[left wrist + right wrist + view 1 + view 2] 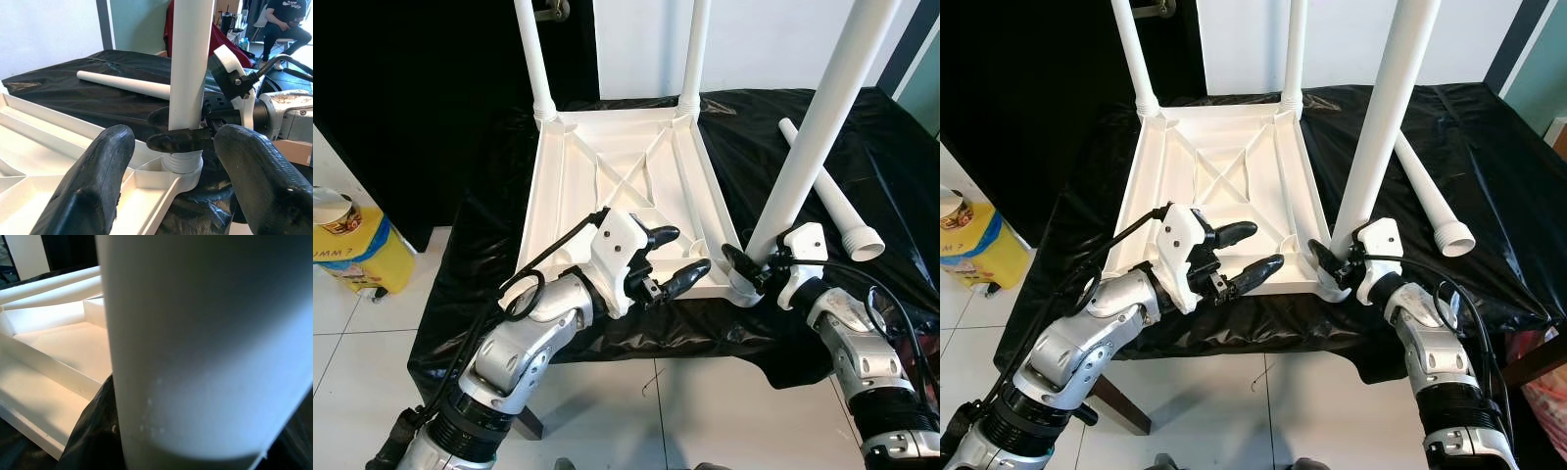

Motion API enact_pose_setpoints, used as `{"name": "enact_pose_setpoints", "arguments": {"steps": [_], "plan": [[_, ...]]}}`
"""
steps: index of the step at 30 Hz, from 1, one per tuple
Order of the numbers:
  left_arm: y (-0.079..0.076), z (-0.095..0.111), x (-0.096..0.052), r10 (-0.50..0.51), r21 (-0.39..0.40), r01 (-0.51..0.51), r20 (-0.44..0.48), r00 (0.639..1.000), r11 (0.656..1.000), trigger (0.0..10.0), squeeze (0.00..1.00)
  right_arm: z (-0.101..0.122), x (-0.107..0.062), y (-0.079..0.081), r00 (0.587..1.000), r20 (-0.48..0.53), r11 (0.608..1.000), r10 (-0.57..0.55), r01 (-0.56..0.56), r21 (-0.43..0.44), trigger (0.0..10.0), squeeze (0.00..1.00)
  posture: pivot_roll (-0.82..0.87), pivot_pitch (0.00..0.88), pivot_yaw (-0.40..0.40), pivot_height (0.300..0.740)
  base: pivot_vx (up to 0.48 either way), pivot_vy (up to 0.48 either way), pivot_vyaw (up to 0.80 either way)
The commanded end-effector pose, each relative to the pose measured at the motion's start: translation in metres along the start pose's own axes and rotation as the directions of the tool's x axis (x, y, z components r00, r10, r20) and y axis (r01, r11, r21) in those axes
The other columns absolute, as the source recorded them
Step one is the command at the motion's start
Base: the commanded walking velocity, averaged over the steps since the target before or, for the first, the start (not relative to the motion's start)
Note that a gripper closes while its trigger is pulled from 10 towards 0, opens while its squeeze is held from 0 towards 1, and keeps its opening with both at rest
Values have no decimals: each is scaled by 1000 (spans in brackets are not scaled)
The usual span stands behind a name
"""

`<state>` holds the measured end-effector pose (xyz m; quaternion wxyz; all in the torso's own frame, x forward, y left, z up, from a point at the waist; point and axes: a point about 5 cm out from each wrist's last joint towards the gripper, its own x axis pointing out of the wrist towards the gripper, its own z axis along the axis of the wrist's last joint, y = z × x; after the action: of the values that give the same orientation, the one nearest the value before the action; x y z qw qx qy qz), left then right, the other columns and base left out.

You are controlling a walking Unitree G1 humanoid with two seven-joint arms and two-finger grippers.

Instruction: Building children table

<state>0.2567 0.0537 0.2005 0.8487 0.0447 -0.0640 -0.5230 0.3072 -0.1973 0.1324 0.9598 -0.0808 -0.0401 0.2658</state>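
Tabletop: a white moulded-plastic children's tabletop [617, 186] is lying upside down, ribbed underside up, on a table draped in glossy black plastic sheeting [783, 127].
Fitted legs: two white plastic tube legs [533, 59] are standing upright in the far corner sockets.
Near-right leg: a third white plastic tube leg [822, 108] is rising at a slight tilt from the near-right corner socket [182, 169], its ribbed end sitting in the socket.
Loose leg: a fourth white tube leg with a ribbed collar [832, 201] is lying flat on the sheeting, to the right of the tabletop and apart from it.
Right gripper: the right gripper [749, 266] is clamping its black fingers [176, 141] on the base of the near-right leg, just above the socket.
Left gripper: the left gripper [671, 257] is hovering over the near edge of the tabletop with its fingers spread apart, holding nothing and pointing toward the near-right leg.
Floor: pale floor tiles [352, 362] are showing in front of the table.
Yellow container: a yellow container with a blue band [357, 253] is standing on the floor at left; its dark lettering is too small to read.
Background: a seated person [286, 19] is showing far behind the table in the left wrist view.
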Motion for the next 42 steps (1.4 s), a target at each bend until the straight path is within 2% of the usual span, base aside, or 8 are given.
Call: {"name": "enact_pose_setpoints", "arguments": {"steps": [1, 2, 12, 34, 36, 38, 41, 42], "plan": [[-3, 3, 0, -82, 21, 81, 8, 997, 996, 10000, 0, -14, -5, 1, 998, -67, 1000, 7, -6, 10, 0, 0, -39, 58, 13, 740, 0, 0, 0], [-3, 3, 0, -82, 19, 82, 10, 997, 996, 10000, 0, -17, -6, 2, 997, -74, 1000, 0, 2, 26, 10000, 0, -40, 60, 15, 740, 0, 0, 0], [-4, 3, 0, -90, 14, 89, 11, 996, 996, 10000, 0, -22, -8, 8, 997, -40, 983, -60, 66, 172, 10000, 0, -48, 71, 26, 740, 0, 0, 0], [-5, 3, 0, -99, 9, 99, 8, 995, 995, 10000, 0, -23, -6, 16, 983, -47, 970, -177, 182, 163, 10000, 0, -48, 74, 23, 740, 0, 0, 0], [-5, 3, 0, -96, 9, 96, 9, 995, 995, 10000, 0, -24, -4, 19, 972, -69, 961, -224, 232, 149, 10000, 0, -48, 74, 21, 740, 0, 0, 0], [-6, 3, 1, -94, 5, 94, 12, 996, 996, 10000, 0, -24, 2, 31, 922, -94, 904, -376, 388, 178, 10000, 0, -49, 74, 19, 740, 0, 0, 0], [-6, 2, 1, -93, 4, 93, 13, 996, 996, 10000, 0, -23, 4, 36, 893, -106, 874, -438, 451, 181, 10000, 0, -48, 75, 18, 740, 0, 0, 0], [-6, 2, 1, -92, 4, 92, 12, 996, 996, 10000, 0, -24, 4, 39, 855, -121, 833, -505, 519, 190, 10000, 0, -47, 74, 18, 740, 0, 0, 0]]}}
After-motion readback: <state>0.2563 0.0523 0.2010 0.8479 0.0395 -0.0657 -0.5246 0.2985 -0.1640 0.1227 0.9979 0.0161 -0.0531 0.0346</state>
